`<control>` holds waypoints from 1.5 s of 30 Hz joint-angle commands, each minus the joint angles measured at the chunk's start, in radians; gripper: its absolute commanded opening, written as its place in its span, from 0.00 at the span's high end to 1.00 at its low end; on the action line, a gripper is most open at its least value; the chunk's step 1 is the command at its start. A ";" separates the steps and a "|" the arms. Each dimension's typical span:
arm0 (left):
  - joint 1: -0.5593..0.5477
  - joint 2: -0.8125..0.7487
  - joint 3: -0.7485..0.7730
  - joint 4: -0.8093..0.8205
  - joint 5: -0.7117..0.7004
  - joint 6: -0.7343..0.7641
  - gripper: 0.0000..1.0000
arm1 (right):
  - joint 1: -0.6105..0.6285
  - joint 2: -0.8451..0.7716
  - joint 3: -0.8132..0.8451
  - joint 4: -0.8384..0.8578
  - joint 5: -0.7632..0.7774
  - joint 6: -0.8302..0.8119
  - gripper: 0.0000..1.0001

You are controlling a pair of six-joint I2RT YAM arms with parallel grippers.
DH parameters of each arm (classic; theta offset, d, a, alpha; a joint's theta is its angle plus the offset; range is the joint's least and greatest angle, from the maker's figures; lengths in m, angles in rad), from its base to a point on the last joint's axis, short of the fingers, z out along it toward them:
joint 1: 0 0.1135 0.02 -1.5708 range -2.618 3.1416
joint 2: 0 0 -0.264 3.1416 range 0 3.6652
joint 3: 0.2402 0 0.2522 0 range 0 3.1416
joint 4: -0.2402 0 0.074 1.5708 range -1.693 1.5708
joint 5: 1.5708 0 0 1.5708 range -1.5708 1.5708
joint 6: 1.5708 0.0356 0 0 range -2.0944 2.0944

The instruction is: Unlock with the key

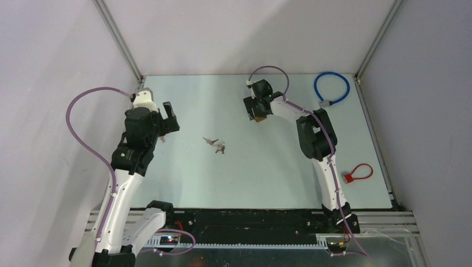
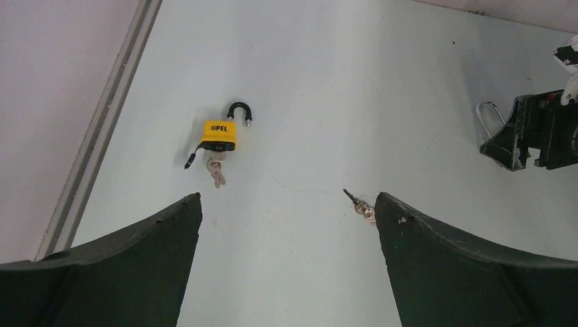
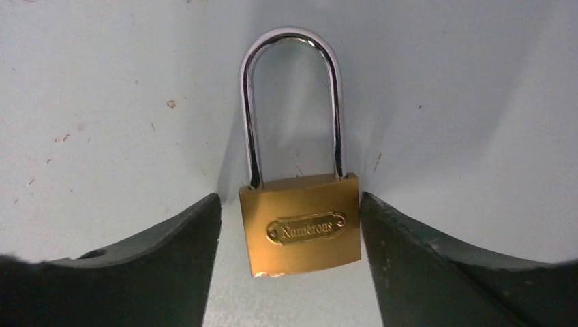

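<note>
Straddling the brass padlock (image 3: 300, 228), the right hand (image 3: 290, 197) stands open, one finger just beside the lock's body and the other a slim gap away. The padlock lies flat on the counter (image 1: 267, 167), toward its far side, with its shackle closed. The left hand (image 2: 287, 197) hovers wide, holding nothing, near a yellow padlock (image 2: 219, 135) with a key in its base and its shackle open. Loose keys (image 1: 214, 144) lie between the arms.

Black-and-white arms (image 1: 132, 153), purple cables (image 1: 68, 115), dark curved fingers (image 3: 150, 272)
</note>
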 commanded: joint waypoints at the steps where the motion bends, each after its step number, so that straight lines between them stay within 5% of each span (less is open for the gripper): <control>1: -0.006 -0.030 -0.007 0.044 0.003 0.022 0.00 | 0.015 0.019 0.028 -0.077 0.032 -0.006 0.29; 4: -0.006 -0.037 -0.011 0.046 0.008 0.024 0.00 | 0.025 -0.027 -0.036 -0.076 0.034 0.020 0.57; 8: -0.006 -0.041 -0.011 0.049 0.022 0.024 0.00 | 0.057 -0.138 -0.191 -0.046 0.058 0.073 0.74; 24: -0.002 -0.025 -0.013 0.049 0.055 0.009 0.00 | 0.336 -0.572 -0.727 -0.029 0.169 0.430 0.76; 29: -0.001 -0.012 -0.014 0.048 0.070 0.005 0.00 | 0.428 -0.553 -0.751 0.010 0.205 0.456 0.61; 38: -0.001 0.056 -0.020 0.044 0.087 -0.015 0.00 | 0.461 -0.670 -0.756 0.057 0.226 0.409 0.13; 45: -0.034 0.232 0.029 -0.022 0.120 -0.009 0.00 | 0.426 -0.908 -0.865 0.120 0.245 0.331 0.09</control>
